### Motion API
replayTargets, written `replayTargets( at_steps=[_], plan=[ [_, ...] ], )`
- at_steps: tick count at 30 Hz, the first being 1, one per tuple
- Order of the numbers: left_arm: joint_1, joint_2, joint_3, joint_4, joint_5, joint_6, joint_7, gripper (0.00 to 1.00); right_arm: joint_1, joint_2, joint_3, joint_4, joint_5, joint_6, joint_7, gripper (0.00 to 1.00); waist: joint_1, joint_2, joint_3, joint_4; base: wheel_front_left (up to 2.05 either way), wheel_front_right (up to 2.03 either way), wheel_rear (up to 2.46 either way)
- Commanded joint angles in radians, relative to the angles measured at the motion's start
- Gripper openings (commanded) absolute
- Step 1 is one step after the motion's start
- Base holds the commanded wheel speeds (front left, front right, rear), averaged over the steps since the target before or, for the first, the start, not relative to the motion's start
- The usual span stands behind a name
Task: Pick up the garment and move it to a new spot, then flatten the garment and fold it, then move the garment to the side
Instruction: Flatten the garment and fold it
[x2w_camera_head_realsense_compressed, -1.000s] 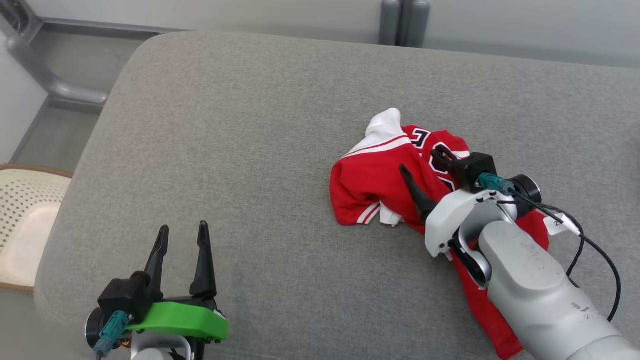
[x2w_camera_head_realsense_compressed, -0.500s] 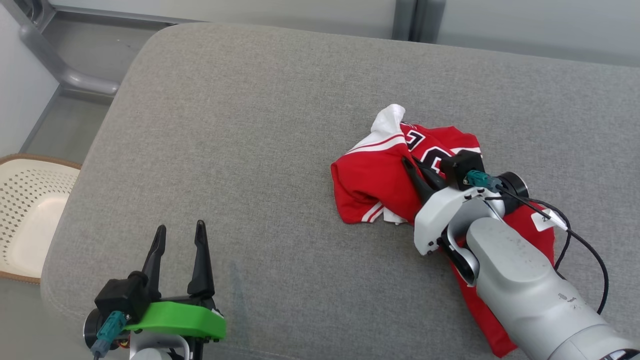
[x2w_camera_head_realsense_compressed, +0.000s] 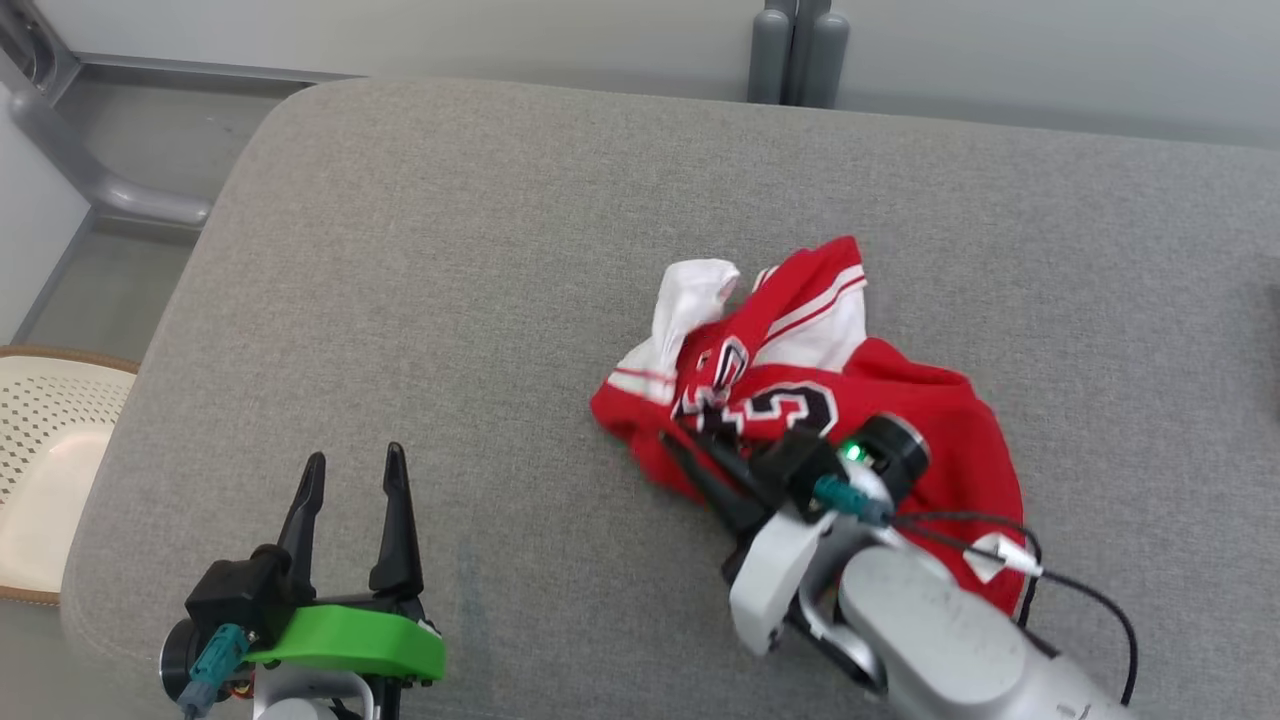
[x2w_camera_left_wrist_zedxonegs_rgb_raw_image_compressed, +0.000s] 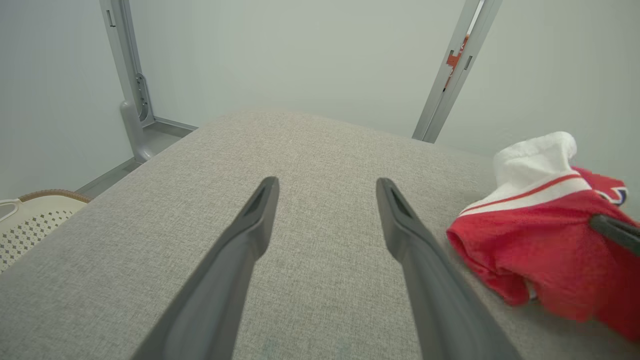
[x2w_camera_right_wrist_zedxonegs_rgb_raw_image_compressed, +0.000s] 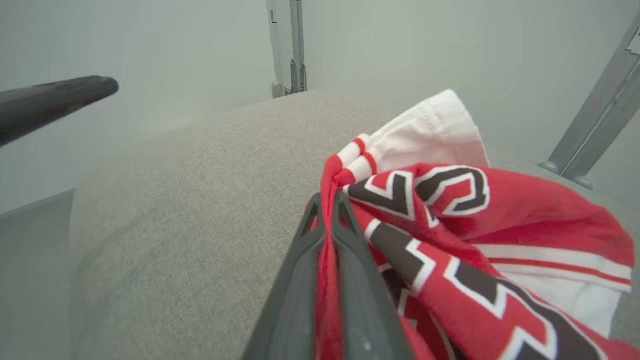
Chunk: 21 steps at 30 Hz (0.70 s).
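Right gripper (x2w_camera_right_wrist_zedxonegs_rgb_raw_image_compressed: 325, 201): clenched on a thin fold of the garment (x2w_camera_head_realsense_compressed: 870, 400), with red cloth pinched between both fingers.
Garment position: a crumpled heap right of the padded table's (x2w_camera_head_realsense_compressed: 450, 250) middle, towards its front edge. I cannot tell if any part is off the surface.
Handling: light, limp and not fragile. I expect it to drape and trail when carried.
Hold for flattening: I'd choose hem corners or shoulder seams, not mid-cloth.
Left gripper (x2w_camera_head_realsense_compressed: 355, 458): released, fingers spread, over the table's front left corner, well apart from the garment.
Basket (x2w_camera_head_realsense_compressed: 40, 440): beyond the table's left edge.
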<state>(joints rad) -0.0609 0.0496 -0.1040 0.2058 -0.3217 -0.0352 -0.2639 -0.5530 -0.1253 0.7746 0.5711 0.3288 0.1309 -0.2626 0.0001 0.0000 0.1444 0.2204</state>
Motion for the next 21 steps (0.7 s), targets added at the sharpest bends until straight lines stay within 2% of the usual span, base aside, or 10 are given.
replayTargets(
  at_steps=[1,6,7,8,9,13,16,21],
  plan=[
    [0.005,0.002,0.002,0.002,0.007,-0.005,0.0,1.0,0.031,-0.001,0.037,-0.009,-0.005,0.0,-0.003,0.0,-0.0001,0.0,-0.003,0.001,0.0,0.0,0.0],
    [0.008,0.002,0.005,0.004,0.009,-0.007,0.0,1.0,0.078,-0.006,0.167,-0.003,0.011,0.0,-0.002,0.0,-0.0001,0.0,-0.01,0.0,0.0,0.0,0.0],
    [0.011,0.002,0.005,0.004,0.01,-0.007,0.0,1.0,0.082,-0.006,0.191,0.007,0.006,0.0,-0.002,0.27,-0.0001,0.0,-0.012,0.0,0.0,0.0,0.0],
    [0.012,0.002,0.005,0.004,0.011,-0.006,0.0,1.0,0.085,-0.004,0.209,0.013,0.006,0.0,-0.002,0.9,-0.0001,0.0,-0.014,-0.001,0.0,0.0,0.0],
    [0.015,0.002,0.006,0.004,0.012,-0.006,0.0,1.0,0.086,0.0,0.23,0.017,0.007,0.0,-0.002,1.0,-0.0001,0.0,-0.018,-0.003,0.0,0.0,0.0],
    [0.025,0.002,0.008,0.009,0.015,-0.007,0.0,1.0,0.092,0.005,0.299,0.022,0.052,0.0,-0.002,1.0,-0.0001,0.0,-0.033,-0.011,0.0,0.0,0.0],
    [0.031,0.002,0.011,0.011,0.017,-0.008,0.0,1.0,0.093,-0.002,0.307,-0.005,0.086,0.0,-0.002,1.0,-0.0001,0.0,-0.045,-0.02,0.0,0.0,0.0],
    [0.048,0.002,0.012,0.009,0.02,-0.007,0.0,1.0,0.125,-0.044,0.189,-0.12,0.121,0.0,-0.003,1.0,-0.0001,0.0,-0.065,-0.038,0.0,0.0,0.0]
  ],
)
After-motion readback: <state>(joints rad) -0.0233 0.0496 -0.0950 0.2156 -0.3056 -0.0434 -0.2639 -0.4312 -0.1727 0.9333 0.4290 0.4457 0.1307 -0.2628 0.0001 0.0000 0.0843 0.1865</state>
